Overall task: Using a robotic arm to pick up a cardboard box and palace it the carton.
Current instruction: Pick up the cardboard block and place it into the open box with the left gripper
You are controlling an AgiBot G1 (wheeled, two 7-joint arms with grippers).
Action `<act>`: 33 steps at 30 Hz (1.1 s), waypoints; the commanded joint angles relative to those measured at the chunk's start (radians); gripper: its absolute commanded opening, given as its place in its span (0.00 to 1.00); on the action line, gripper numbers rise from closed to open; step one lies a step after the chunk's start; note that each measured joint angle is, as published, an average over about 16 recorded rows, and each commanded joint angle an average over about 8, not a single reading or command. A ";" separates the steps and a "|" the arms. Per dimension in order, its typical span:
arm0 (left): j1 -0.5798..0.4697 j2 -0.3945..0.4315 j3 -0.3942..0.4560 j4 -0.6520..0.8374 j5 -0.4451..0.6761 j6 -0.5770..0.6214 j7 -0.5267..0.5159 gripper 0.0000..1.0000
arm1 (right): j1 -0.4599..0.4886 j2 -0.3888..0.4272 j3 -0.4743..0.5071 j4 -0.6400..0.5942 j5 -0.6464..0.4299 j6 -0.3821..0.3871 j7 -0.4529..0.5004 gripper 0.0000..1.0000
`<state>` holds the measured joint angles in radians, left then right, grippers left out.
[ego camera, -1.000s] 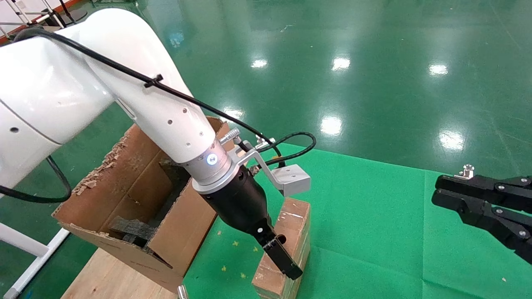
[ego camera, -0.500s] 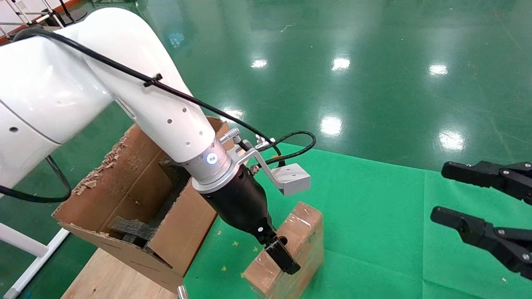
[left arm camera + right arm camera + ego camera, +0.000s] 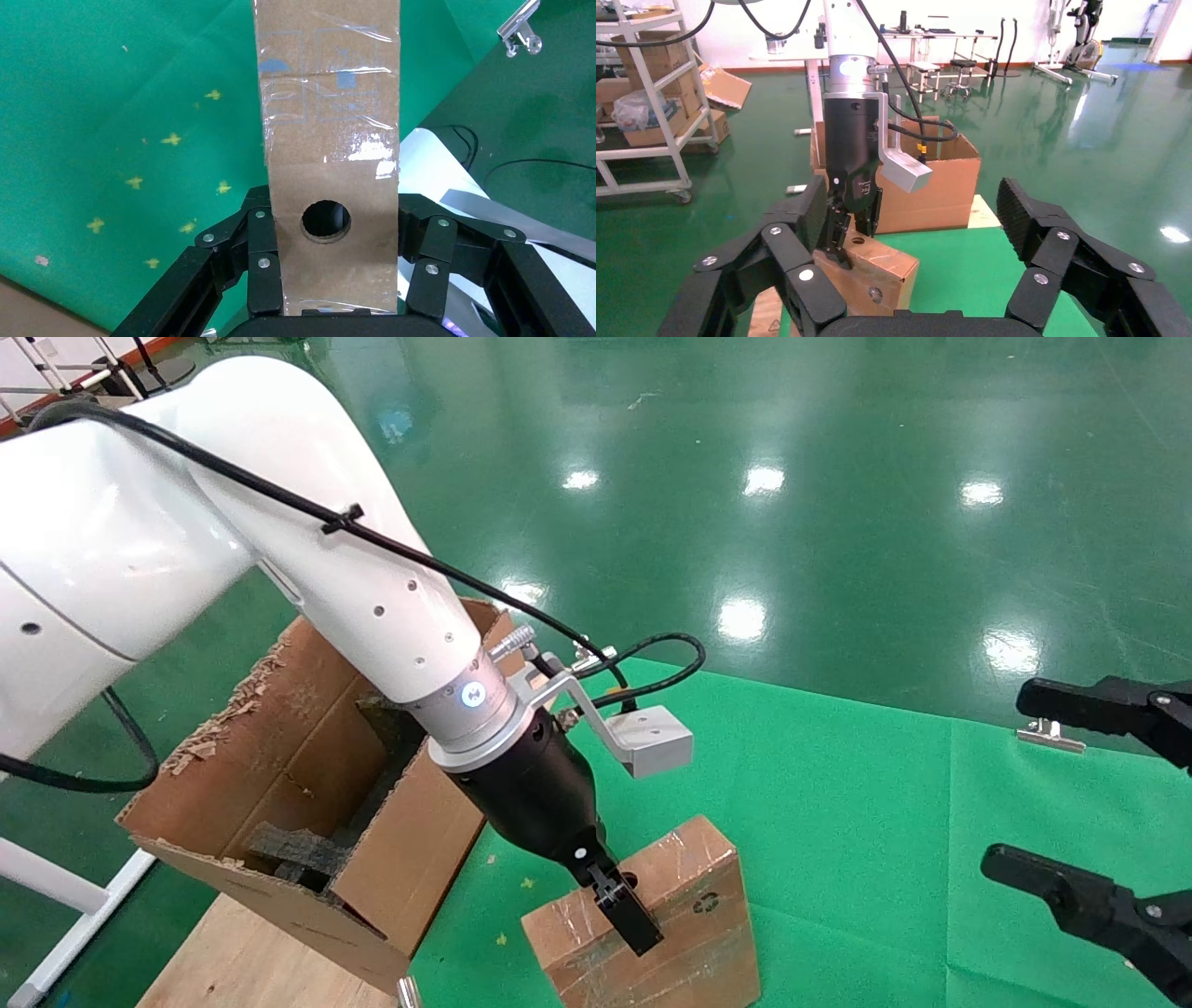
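My left gripper (image 3: 626,910), on the white robotic arm (image 3: 372,607), is shut on the cardboard box (image 3: 689,915). The box is reddish-brown, tape-wrapped, with a round hole by the grip and a recycling mark on its side. It stands on the green mat, beside the carton (image 3: 279,756), whose ragged flaps stand open over dark foam. In the left wrist view the fingers (image 3: 263,242) clamp both sides of the box (image 3: 327,105). The right wrist view shows the box (image 3: 877,263), the left gripper (image 3: 849,232) and the carton (image 3: 940,182). My right gripper (image 3: 1052,789) is open and empty at the right edge.
A green mat (image 3: 838,803) covers the surface. A silver binder clip (image 3: 1049,736) lies on it near my right gripper. The carton sits on a wooden board (image 3: 242,961). A white frame (image 3: 56,896) stands at the left. Shelving with boxes (image 3: 645,91) is farther off.
The box has turned in my left gripper from edge-on to showing its broad side, its free end swinging right. My right gripper has opened wide, uncovering the binder clip.
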<state>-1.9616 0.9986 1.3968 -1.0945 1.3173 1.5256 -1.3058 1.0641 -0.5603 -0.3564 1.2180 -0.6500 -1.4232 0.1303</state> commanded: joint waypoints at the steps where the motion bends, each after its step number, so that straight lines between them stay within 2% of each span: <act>1: -0.001 -0.002 -0.001 -0.001 0.000 0.000 -0.003 0.00 | 0.000 0.000 0.000 0.000 0.000 0.000 0.000 1.00; 8: -0.095 -0.073 -0.057 0.115 -0.027 -0.003 0.048 0.00 | 0.000 0.000 0.000 0.000 0.000 0.000 0.000 1.00; 16: -0.270 -0.115 -0.101 0.365 0.025 -0.002 0.201 0.00 | 0.000 0.000 0.000 0.000 0.000 0.000 0.000 1.00; 24: -0.418 -0.108 -0.084 0.627 0.139 -0.024 0.362 0.00 | 0.000 0.000 0.000 0.000 0.000 0.000 0.000 1.00; 33: -0.486 -0.121 -0.042 0.857 0.237 -0.063 0.475 0.00 | 0.000 0.000 0.000 0.000 0.000 0.000 0.000 1.00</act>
<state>-2.4378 0.8760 1.3549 -0.2485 1.5506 1.4645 -0.8341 1.0641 -0.5603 -0.3564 1.2180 -0.6500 -1.4232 0.1303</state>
